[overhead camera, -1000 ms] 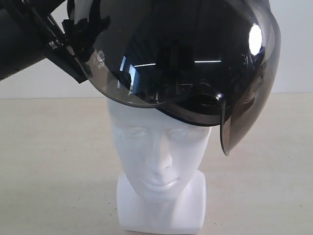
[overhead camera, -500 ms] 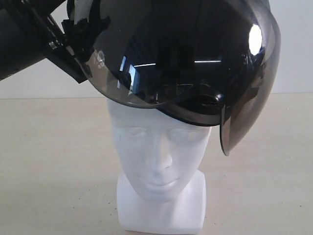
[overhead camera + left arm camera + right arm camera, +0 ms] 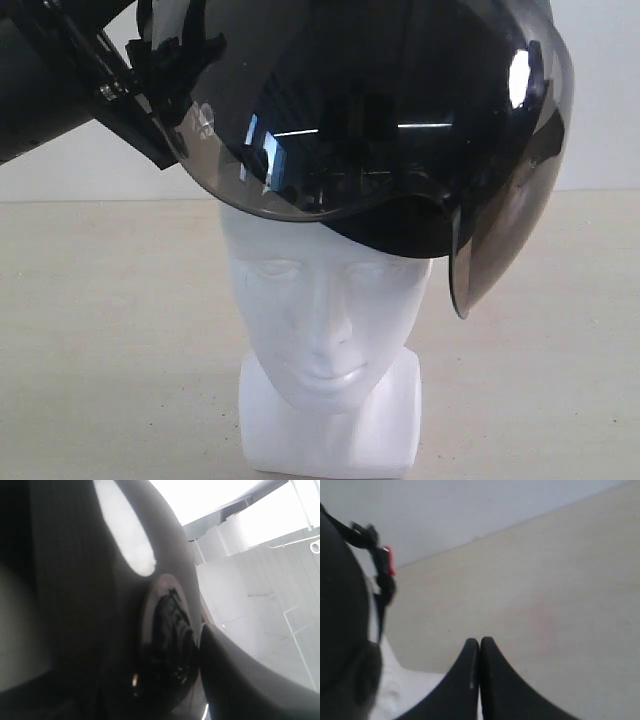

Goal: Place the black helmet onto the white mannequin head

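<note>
The black helmet (image 3: 380, 110) sits tilted on the crown of the white mannequin head (image 3: 320, 320), its smoky visor covering the forehead and hanging lower at the right. My left gripper (image 3: 165, 70) holds the helmet's rim at the upper left. In the left wrist view the dark shell (image 3: 75, 605) fills the left part of the frame, with one finger (image 3: 240, 680) pressed beside it. My right gripper (image 3: 479, 642) is shut with nothing in it, beside the helmet (image 3: 340, 605), whose strap carries a red buckle (image 3: 389, 560). The white head (image 3: 405, 690) shows just below the jaws.
The mannequin stands on a pale beige table (image 3: 100, 330) in front of a white wall (image 3: 600, 100). The left arm's black body (image 3: 40, 90) crosses the upper left corner of the exterior view.
The helmet has hardly moved. A dark bump under the visor's lower right rim has gone, and a dark shape now cuts into the bright reflection on the visor.
</note>
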`<state>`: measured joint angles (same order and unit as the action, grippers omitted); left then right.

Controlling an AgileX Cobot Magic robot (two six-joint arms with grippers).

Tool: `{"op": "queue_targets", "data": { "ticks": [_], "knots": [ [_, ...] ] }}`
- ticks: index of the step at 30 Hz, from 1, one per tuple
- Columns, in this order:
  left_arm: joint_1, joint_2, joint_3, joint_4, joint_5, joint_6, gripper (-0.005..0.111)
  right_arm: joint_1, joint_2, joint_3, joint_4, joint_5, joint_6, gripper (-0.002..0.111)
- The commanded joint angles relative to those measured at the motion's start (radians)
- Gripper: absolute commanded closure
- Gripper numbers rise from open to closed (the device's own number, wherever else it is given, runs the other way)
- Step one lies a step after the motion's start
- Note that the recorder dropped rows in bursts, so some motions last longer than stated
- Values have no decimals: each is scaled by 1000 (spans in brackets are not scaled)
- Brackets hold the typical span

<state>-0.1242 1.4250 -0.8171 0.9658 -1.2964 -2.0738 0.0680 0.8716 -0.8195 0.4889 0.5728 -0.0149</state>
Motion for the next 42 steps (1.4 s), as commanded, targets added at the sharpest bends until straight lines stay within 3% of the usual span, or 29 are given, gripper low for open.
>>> {"op": "queue_targets", "data": {
  "ticks": [1, 12, 36, 42],
  "knots": [
    [23, 16, 10, 70, 75, 89, 102, 1, 61, -56, 248, -23, -207, 109],
    [23, 18, 10, 116, 75, 108, 102, 1, 79, -55, 489, -6, -360, 109],
    [26, 50, 10, 130, 81, 131, 102, 1, 126, -55, 516, -3, -387, 109],
    [91, 48, 43, 125, 75, 131, 102, 1, 128, -55, 516, 3, -392, 109]
  ]
}}
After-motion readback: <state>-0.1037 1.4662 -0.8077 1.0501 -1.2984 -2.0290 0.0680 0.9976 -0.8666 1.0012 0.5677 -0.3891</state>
